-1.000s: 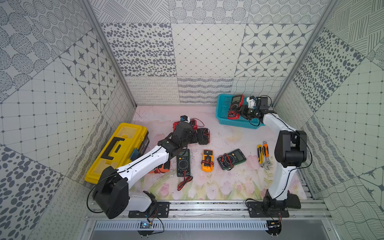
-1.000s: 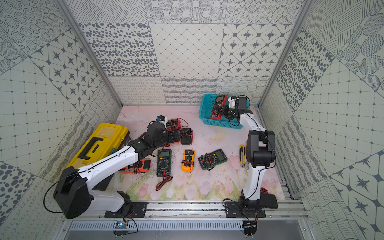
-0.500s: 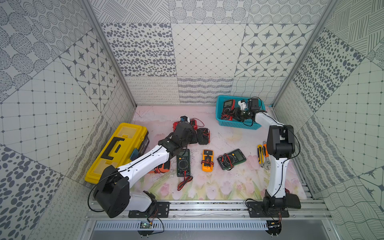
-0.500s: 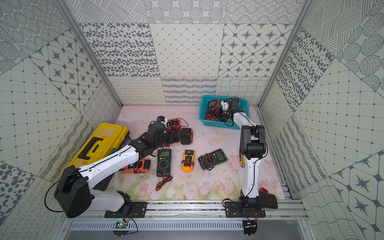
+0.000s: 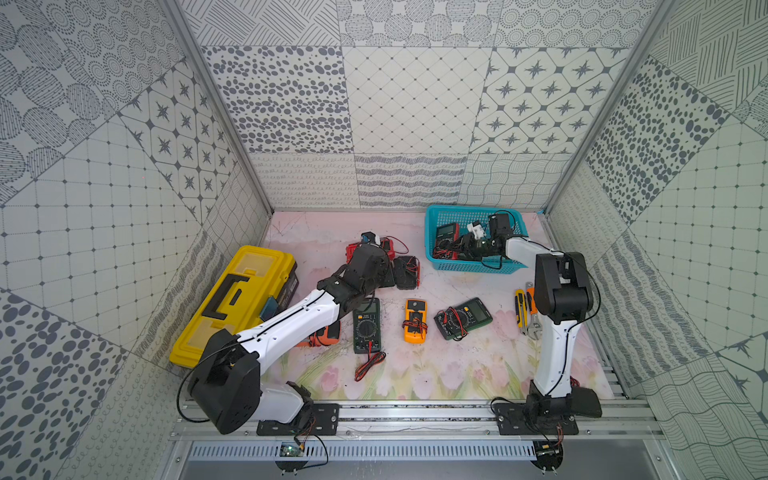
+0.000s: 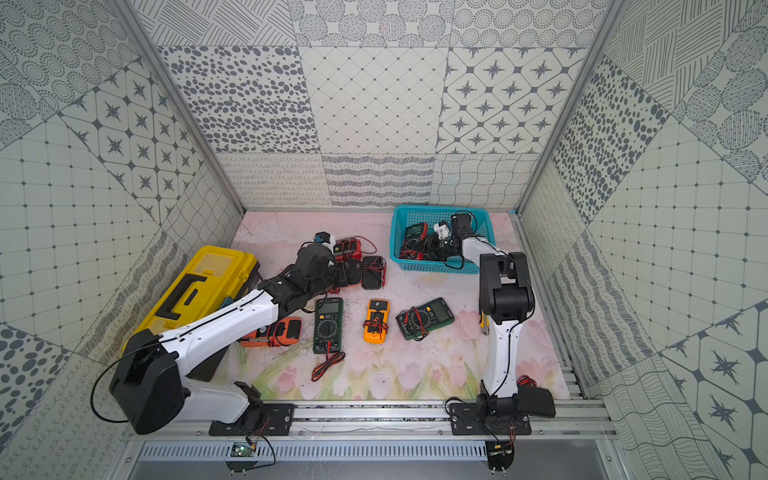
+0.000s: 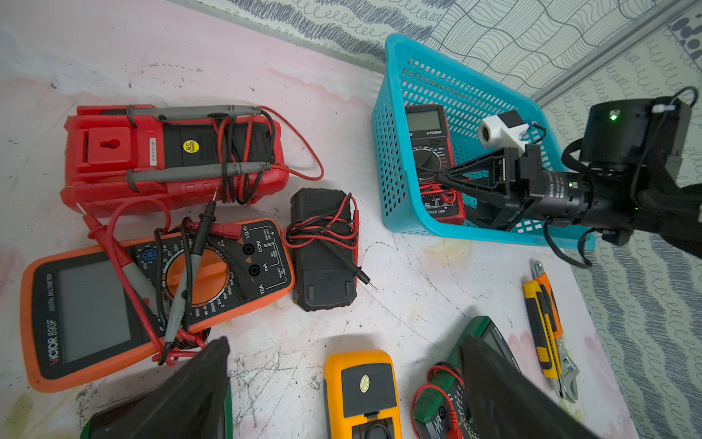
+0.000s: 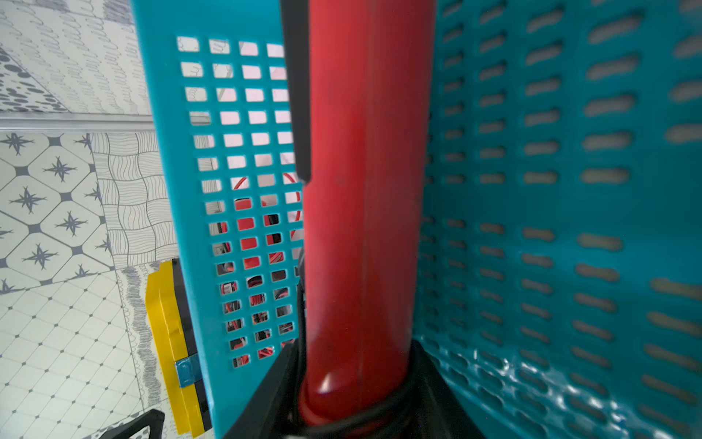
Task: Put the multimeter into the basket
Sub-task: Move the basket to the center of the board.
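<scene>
Looking across both top views, we see the right gripper (image 5: 460, 246) reaching into the basket (image 5: 471, 267), which stands at the far right corner of the table (image 5: 457, 374). Its jaws are clamped on the multimeter (image 7: 425, 129), a red-cased one with a grey screen and a black dial face. In the right wrist view its red side runs straight out from between the two black fingers, with the basket's mesh walls close on either side. The multimeter is inside the basket, toward the wall nearest mid-table, its screen end pointing to the back wall. Red and black leads (image 5: 442, 251) lie bunched at its lower end. We cannot tell whether it rests on the basket's floor or hangs just above it.

The left gripper (image 7: 345, 342) hangs above the middle of the table, jaws spread wide with nothing between them. Around it lie an orange meter (image 7: 114, 304), a red meter (image 7: 171, 152) face down with leads wound round it, a black meter (image 7: 323, 251) face down just beside the orange one, and a yellow meter (image 5: 415, 320). A knife (image 7: 537, 334) and a wrench (image 7: 568, 380) lie side by side near the right arm. We see the yellow toolbox (image 5: 237, 299) closed along the left edge.
</scene>
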Controlling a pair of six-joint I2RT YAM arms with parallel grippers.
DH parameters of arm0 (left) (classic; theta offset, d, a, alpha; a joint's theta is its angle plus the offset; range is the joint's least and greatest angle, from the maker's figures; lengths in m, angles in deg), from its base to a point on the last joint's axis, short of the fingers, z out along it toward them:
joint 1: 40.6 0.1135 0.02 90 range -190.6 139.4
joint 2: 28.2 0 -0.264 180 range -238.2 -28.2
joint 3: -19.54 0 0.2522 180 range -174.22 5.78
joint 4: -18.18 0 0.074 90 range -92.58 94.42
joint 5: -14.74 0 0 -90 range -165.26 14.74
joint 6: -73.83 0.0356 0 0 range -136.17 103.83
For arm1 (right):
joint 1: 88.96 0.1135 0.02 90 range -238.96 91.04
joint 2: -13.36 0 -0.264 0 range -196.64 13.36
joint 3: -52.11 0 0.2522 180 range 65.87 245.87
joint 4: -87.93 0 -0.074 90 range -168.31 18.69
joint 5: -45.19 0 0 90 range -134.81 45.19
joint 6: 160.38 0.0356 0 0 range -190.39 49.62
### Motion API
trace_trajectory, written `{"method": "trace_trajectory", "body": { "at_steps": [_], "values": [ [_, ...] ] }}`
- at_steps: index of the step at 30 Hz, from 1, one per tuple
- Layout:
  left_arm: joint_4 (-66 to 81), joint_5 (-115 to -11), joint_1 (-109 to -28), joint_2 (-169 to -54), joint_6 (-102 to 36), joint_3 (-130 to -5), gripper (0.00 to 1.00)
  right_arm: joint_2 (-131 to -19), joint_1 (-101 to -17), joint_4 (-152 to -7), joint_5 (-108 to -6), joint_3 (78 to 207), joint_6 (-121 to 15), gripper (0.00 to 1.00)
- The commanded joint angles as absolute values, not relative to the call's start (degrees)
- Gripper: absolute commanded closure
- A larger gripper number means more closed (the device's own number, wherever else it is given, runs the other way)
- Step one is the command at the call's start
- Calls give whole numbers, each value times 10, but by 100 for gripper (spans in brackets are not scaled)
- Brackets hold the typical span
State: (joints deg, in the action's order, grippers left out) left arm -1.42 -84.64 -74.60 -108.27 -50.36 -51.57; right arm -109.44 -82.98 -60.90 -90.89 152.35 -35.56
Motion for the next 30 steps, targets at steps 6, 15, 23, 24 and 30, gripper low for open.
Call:
{"method": "trace_trajectory", "body": {
  "at_steps": [6, 15, 23, 24, 30],
  "values": [
    [-12, -853, -744, -1089, -493, -518, 1, -1079, -811, -603, -926, 1523, -377, 89],
    [-12, -853, -745, -1091, -485, -521, 1, -1075, -809, -533, -861, 1567, -416, 2],
    [1, -852, -743, -1082, -481, -514, 1, -983, -808, -468, -728, 1576, -458, 2],
    [1, -850, -742, -1081, -481, -513, 3, -965, -808, -464, -712, 1571, -458, 2],
    [41, -775, -743, -1080, -458, -497, 9, -831, -808, -468, -623, 1481, -446, 2]
  ]
}}
